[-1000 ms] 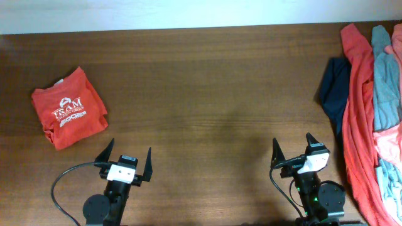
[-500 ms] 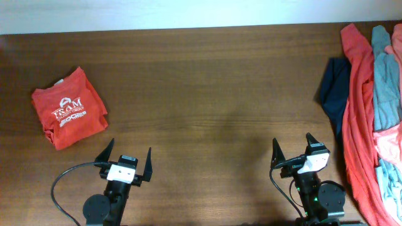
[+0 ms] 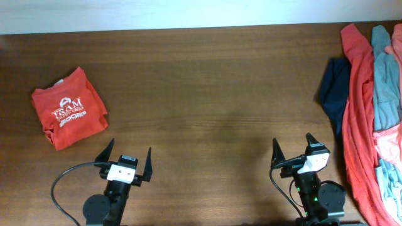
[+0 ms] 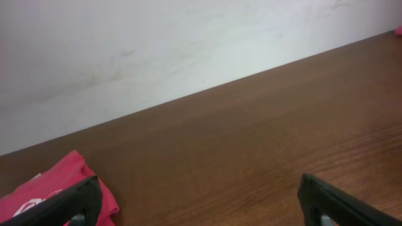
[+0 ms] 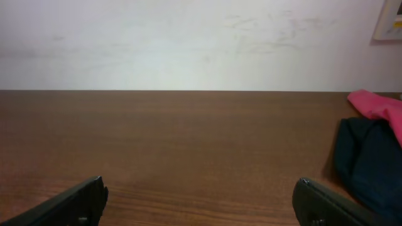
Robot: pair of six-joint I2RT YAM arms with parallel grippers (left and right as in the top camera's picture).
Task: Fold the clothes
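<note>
Clothes [image 3: 364, 125] not yet folded lie heaped along the right edge of the desk [image 3: 213, 81], partly running out of the overhead view. The heap's long axis runs from near to far. A coral-red garment [image 3: 357, 94] stretches along its left side, with a grey-blue garment [image 3: 384, 75] just right of it and a salmon-pink shirt [image 3: 389, 139] showing nearer. A navy garment [image 3: 331, 88] pokes out of the heap's left flank toward the middle of the desk. Well apart, on the left side, a red shirt with white lettering [image 3: 69, 110] sits as a compact packet and looks finished.

Both arms sit at the near edge. The right end effector [image 3: 292, 145] has its fingers spread wide with nothing between them. The left end effector [image 3: 130, 149] is likewise spread and empty.

The heap lies to the right of the right end effector and mostly farther off, near it but not touching. In the right wrist view the navy garment shows ahead and to the right, with a pink edge behind it. The left end effector is well apart from the heap, and only the folded red shirt lies far-left of it. The right arm is therefore the nearer one. The coming move probably means reaching right and far to draw one garment into the middle of the desk.
</note>
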